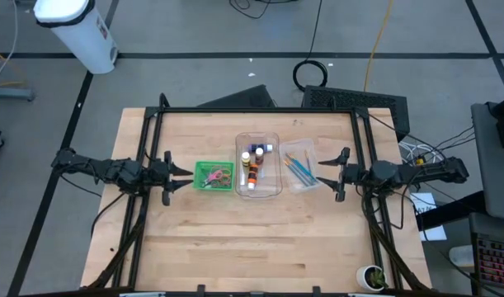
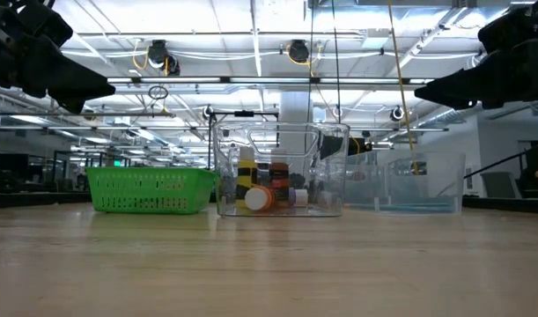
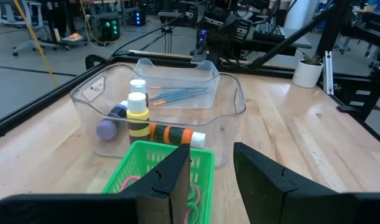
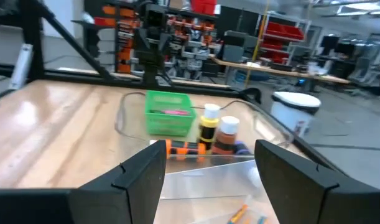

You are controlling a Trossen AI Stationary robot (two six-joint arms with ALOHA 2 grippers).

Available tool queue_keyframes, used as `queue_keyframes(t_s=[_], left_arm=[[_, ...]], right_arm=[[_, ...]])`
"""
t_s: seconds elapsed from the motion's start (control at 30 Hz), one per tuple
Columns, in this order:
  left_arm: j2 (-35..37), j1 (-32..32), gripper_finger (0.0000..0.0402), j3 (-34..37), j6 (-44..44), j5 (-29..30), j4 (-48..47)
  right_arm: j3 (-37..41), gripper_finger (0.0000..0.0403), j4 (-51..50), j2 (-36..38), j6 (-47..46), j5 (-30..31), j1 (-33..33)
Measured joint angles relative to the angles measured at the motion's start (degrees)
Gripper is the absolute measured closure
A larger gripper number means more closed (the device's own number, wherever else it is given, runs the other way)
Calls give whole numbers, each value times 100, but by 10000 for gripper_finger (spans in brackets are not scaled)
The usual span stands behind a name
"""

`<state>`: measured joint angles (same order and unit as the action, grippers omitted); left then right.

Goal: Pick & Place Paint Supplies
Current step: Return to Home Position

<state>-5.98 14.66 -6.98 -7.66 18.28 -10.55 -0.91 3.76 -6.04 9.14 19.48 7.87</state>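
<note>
Three containers stand in a row at mid-table. A green basket (image 1: 213, 176) on the left holds small scissors (image 1: 221, 175) with pink and orange handles. A clear bin (image 1: 259, 164) in the middle holds several tiny paint bottles (image 3: 138, 113), some upright and some lying on their sides. A smaller clear tray (image 1: 300, 167) on the right holds thin blue and orange brushes (image 1: 298, 167). My left gripper (image 1: 182, 175) hovers open just left of the basket. My right gripper (image 1: 326, 174) hovers open just right of the brush tray. Neither touches anything.
The wooden table (image 1: 252, 247) has a wide bare stretch toward its near edge. A black frame (image 1: 260, 110) borders the far edge and sides. A small potted plant (image 1: 373, 277) sits at the near right corner.
</note>
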Motion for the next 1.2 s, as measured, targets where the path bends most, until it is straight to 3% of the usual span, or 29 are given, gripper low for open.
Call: queue_keyframes(t_s=[1.2], left_arm=[[0,1,270,-2,-7,7,8]], right_arm=[[4,165,265,0,208,-17,-4]])
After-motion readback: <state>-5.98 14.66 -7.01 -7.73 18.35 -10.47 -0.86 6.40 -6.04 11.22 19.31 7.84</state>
